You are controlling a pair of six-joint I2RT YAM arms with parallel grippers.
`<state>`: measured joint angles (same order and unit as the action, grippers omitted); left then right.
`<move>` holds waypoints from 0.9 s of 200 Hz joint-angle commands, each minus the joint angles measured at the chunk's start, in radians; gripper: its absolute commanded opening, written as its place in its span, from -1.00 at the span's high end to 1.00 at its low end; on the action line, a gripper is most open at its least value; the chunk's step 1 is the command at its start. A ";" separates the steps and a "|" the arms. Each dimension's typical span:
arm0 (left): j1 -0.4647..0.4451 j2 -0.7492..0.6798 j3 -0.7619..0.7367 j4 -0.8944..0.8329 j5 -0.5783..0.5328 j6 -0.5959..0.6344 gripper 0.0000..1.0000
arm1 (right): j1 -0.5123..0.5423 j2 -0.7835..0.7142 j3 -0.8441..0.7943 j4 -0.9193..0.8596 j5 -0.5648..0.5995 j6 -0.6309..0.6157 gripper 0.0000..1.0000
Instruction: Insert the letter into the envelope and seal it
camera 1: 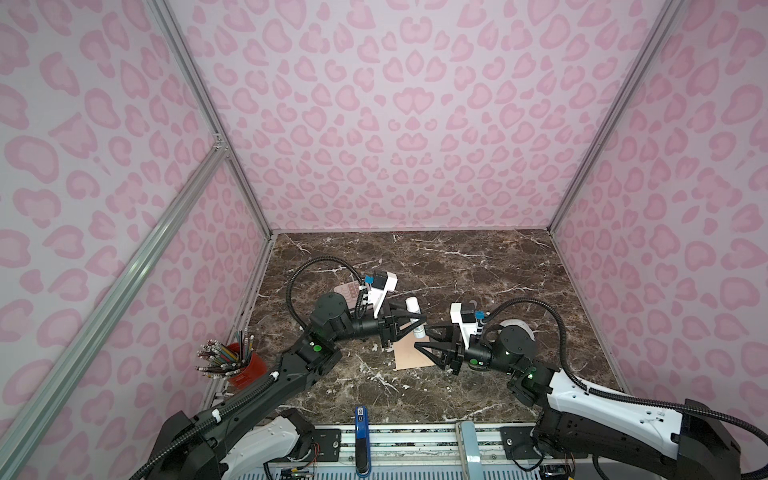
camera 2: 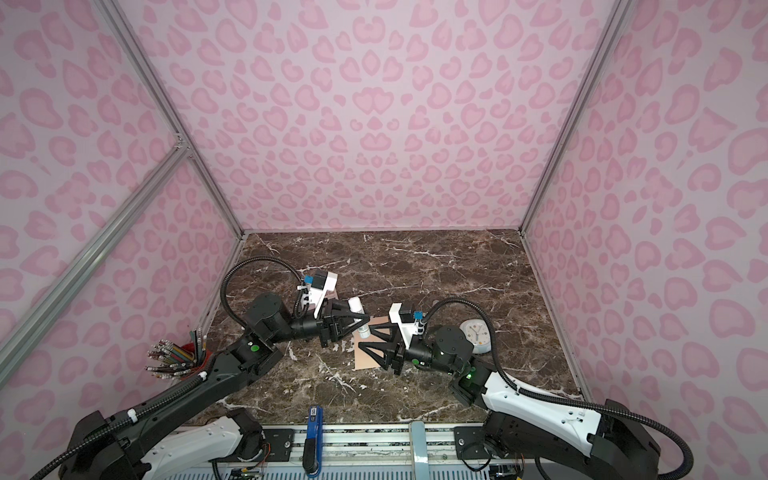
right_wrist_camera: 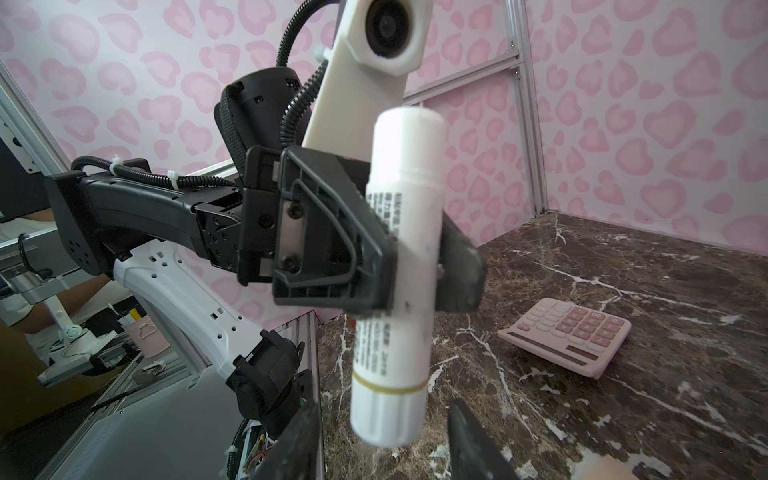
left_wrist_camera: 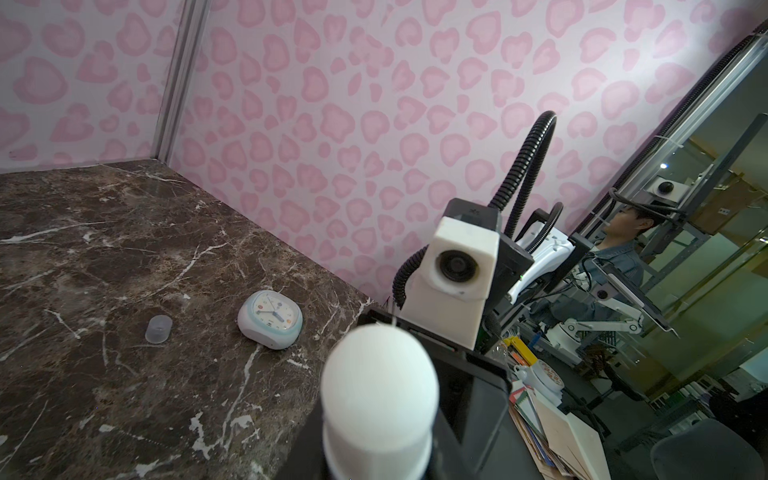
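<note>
At the far left a pencil cup (camera 1: 243, 365) stands idle, well apart from the work. The left gripper (camera 1: 415, 321) is clamped across the middle of a glue stick (right_wrist_camera: 409, 249), holding it clear of the table and a little tilted. Its banded base points down and its plain white end points up. That upper end looks bare, with a fine thread at its tip, and a clear cap (left_wrist_camera: 158, 328) lies by itself on the table, so the stick is probably uncapped. Just below the grippers the envelope (camera 1: 409, 353) lies flat on the table. The letter shows in no view. It may already be inside, but the pictures do not settle that. The right gripper (camera 1: 421, 336) has its jaws apart and empty, just beside the stick's base and over the envelope. Farther right sits a clock (left_wrist_camera: 270, 320). The step in hand looks like sealing, with the glue readied and none seen on the flap yet. The next move probably means closing the right gripper on the stick's base, likely to twist it. Later, for spreading the glue, the right gripper would need to pin the envelope so the thin paper does not slide. After that the flap is folded and pressed.
</note>
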<state>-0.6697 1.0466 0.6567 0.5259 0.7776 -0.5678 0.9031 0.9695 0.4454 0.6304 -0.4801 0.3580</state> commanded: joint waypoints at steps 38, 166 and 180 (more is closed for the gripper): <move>-0.008 0.004 0.007 0.050 0.031 0.021 0.93 | -0.010 0.005 0.018 0.034 -0.023 -0.002 0.17; -0.050 -0.039 0.001 -0.122 -0.171 0.125 0.93 | 0.002 0.011 0.060 -0.035 0.087 -0.023 0.64; -0.070 -0.047 0.007 -0.187 -0.275 0.154 0.93 | 0.024 0.011 0.080 -0.079 0.149 -0.050 0.65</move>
<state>-0.7170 1.0107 0.6540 0.4637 0.6579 -0.4839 0.9051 0.9836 0.4961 0.5632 -0.4473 0.3500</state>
